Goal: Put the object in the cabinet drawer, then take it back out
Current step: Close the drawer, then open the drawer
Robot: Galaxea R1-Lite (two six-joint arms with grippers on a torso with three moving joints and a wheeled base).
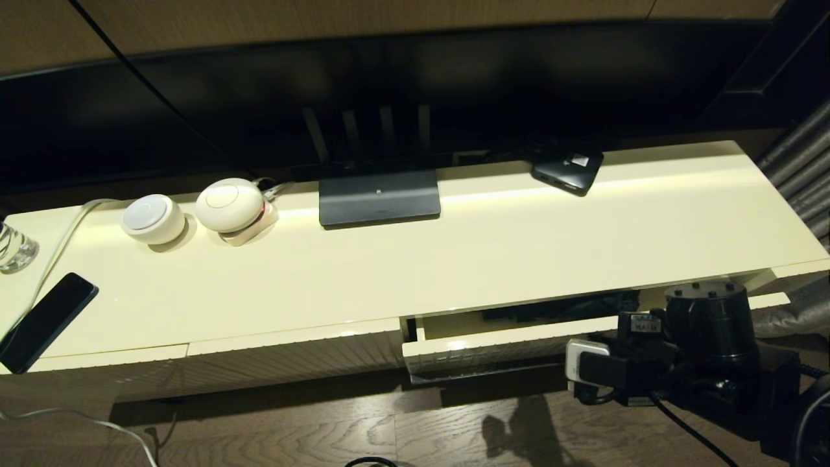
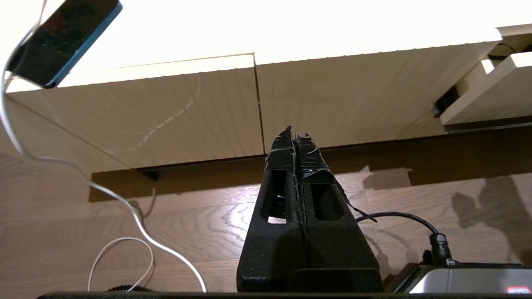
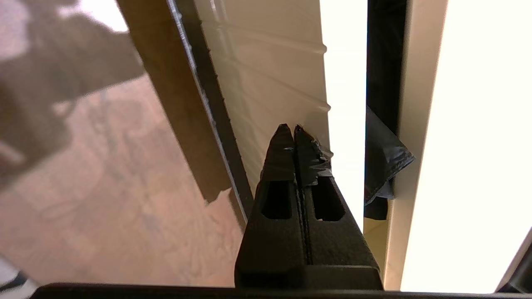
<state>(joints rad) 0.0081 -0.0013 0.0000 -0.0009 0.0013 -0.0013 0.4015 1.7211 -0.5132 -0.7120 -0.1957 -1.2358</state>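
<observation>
The cabinet drawer [image 1: 480,353] stands pulled out a little way at the right of the cream cabinet; its ribbed front [image 3: 266,83] with the dark lower strip also shows in the right wrist view. In the gap lies the black umbrella [image 1: 570,305], partly hidden under the cabinet top, with a glossy fabric fold [image 3: 384,153] peeking out. My right gripper [image 3: 291,126] is shut with nothing in it, its tips close against the drawer front's upper edge. The right arm [image 1: 707,324] hangs before the drawer's right end. My left gripper [image 2: 296,133] is shut and empty, low over the floor, facing the closed left panels.
On the cabinet top [image 1: 519,240] are a flat black phone [image 1: 45,321], a glass [image 1: 14,246], two white round devices [image 1: 154,218], a dark router [image 1: 379,198] and a black box with a white label [image 1: 568,170]. A white cable [image 2: 124,207] trails over the wooden floor.
</observation>
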